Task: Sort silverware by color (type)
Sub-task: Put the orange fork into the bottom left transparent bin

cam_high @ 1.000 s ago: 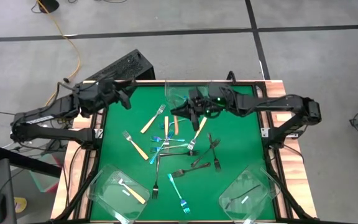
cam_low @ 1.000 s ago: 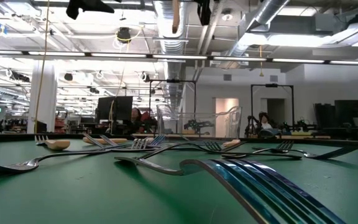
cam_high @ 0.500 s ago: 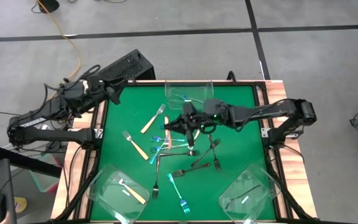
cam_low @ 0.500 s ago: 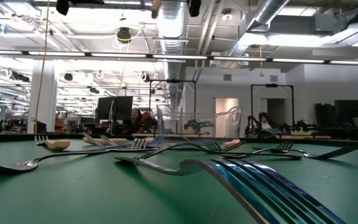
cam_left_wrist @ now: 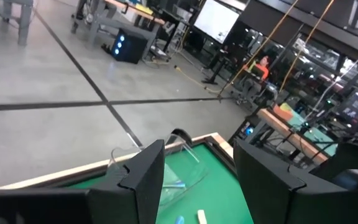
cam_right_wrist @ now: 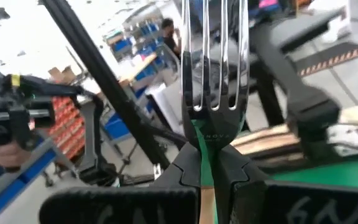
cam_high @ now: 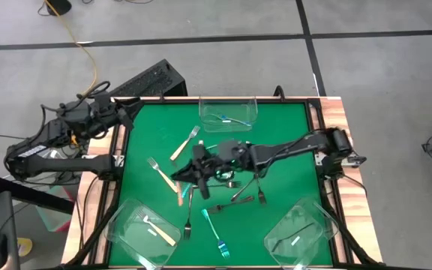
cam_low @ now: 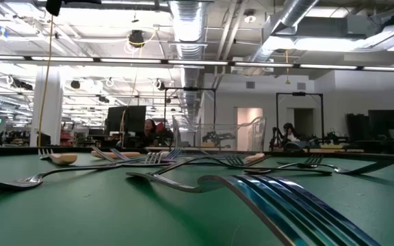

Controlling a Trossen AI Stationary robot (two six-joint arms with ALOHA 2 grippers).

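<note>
Right gripper (cam_high: 180, 177), high view: we see it over the green mat's middle, pinched on a tan-handled metal fork (cam_high: 178, 193). Left gripper (cam_high: 130, 107) waits open at the far-left corner. Right wrist view: fork tines (cam_right_wrist: 214, 56) stick up between clamped fingers (cam_right_wrist: 188, 168); thin grip, we judge it could twist loose. Loose scattered forks (cam_high: 238, 193) crowd the way to the near-left clear plastic tub (cam_high: 122, 225).

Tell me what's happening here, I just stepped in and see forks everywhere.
A two-armed robot is sorting forks by handle kind into clear tubs. The right gripper, reaching across the middle of the green table, is shut on a tan-handled fork. The left gripper waits open at the table's far left corner. More forks lie loose mid-table; three tubs already hold some.
</note>
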